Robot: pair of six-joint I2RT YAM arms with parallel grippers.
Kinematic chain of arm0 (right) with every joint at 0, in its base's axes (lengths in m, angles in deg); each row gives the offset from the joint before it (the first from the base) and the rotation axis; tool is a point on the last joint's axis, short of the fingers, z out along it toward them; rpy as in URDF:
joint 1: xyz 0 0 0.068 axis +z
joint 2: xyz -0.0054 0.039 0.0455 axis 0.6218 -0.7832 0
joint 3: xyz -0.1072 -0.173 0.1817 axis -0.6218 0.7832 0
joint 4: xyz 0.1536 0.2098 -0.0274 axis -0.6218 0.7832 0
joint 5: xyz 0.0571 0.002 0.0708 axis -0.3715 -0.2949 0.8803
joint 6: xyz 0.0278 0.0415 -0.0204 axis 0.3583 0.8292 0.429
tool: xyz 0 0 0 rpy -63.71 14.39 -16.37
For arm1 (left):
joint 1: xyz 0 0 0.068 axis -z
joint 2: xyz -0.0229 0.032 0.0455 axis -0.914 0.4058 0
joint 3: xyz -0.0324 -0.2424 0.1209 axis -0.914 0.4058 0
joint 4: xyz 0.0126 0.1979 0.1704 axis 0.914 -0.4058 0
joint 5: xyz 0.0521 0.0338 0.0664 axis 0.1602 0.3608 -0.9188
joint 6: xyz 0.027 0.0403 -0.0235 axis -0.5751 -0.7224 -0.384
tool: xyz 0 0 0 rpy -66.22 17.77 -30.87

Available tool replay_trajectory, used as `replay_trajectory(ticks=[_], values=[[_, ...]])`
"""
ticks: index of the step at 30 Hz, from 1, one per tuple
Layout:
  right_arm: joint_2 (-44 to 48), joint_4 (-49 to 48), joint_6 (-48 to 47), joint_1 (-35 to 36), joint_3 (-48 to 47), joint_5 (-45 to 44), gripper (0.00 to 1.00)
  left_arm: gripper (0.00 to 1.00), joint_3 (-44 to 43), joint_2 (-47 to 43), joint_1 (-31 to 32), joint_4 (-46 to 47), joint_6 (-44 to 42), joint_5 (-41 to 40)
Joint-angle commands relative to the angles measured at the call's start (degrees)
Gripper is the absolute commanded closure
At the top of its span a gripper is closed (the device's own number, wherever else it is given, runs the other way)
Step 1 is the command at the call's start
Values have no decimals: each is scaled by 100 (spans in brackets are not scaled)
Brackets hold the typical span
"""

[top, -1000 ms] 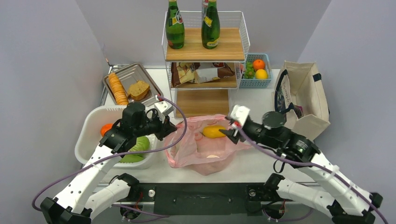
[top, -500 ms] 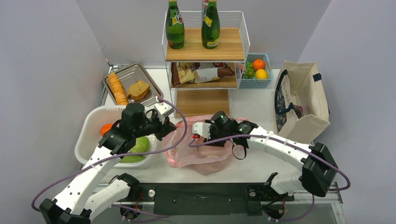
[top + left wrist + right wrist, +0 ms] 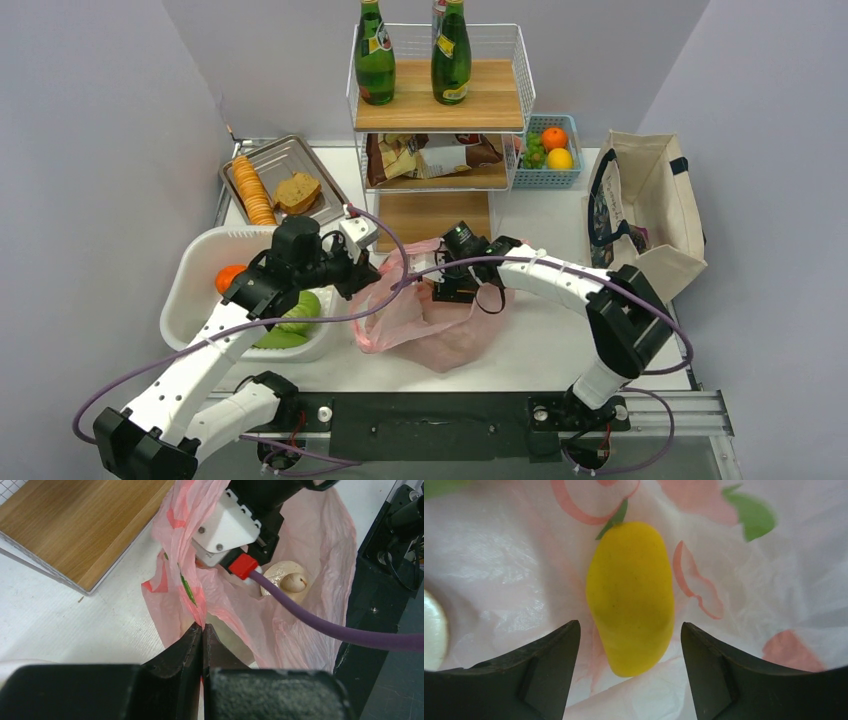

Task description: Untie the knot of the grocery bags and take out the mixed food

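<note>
Right end effector point(image 3: 629, 627) straddles mango point(image 3: 630, 595) — inside pink bag point(image 3: 774, 580).

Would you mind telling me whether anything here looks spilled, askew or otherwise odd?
Nothing stands out. The thin pink plastic bag lies unspilled, its rim pinched by the left gripper; the right gripper is inside it, jaws open either side of the yellow mango.

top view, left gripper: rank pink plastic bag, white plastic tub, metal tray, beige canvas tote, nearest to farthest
1. Thin pink plastic bag: pinched in the left gripper's shut jaws.
2. White plastic tub: just left of it.
3. Metal tray of biscuits and bread: behind, back left.
4. Beige canvas tote: far right of the table.
</note>
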State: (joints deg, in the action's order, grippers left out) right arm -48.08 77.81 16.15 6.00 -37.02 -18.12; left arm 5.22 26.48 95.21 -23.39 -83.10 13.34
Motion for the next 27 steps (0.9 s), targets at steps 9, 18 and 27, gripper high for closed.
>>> replay_trajectory(ticks=[9,18,27], values=[[-860,368,-739,-496,-425,546,32,100,-87,172,-67,267,112,179],[40,660,-594,-505,-60,959,90,100,-113,158,-67,275,108,95],[1292,507,-81,-293,312,915,51,100,63,-78,-67,262,-122,435]])
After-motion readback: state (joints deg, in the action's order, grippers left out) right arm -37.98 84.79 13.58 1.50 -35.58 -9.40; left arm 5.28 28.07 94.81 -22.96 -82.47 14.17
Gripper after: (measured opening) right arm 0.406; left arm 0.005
